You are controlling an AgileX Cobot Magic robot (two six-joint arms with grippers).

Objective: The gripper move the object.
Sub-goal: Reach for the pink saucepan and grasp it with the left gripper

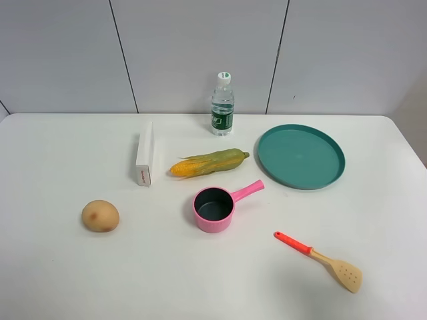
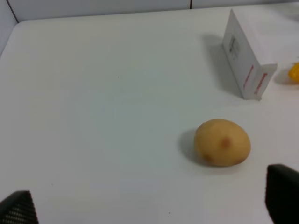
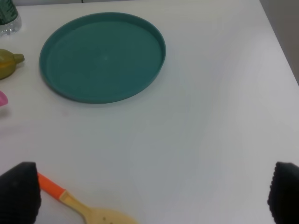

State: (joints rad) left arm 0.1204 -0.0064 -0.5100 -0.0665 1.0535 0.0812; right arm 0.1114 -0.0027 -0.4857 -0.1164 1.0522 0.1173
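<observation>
The pink toy saucepan stands upright at the middle of the white table, dark inside, its handle pointing to the back right. Only the pink tip of the handle shows in the right wrist view. Neither arm shows in the exterior view. My left gripper is open and empty above the table, near a potato. My right gripper is open and empty, above the table in front of the teal plate.
The potato lies at the left. A white box, a corn cob and a water bottle stand behind the saucepan. The teal plate is at the back right. An orange-handled spatula lies front right.
</observation>
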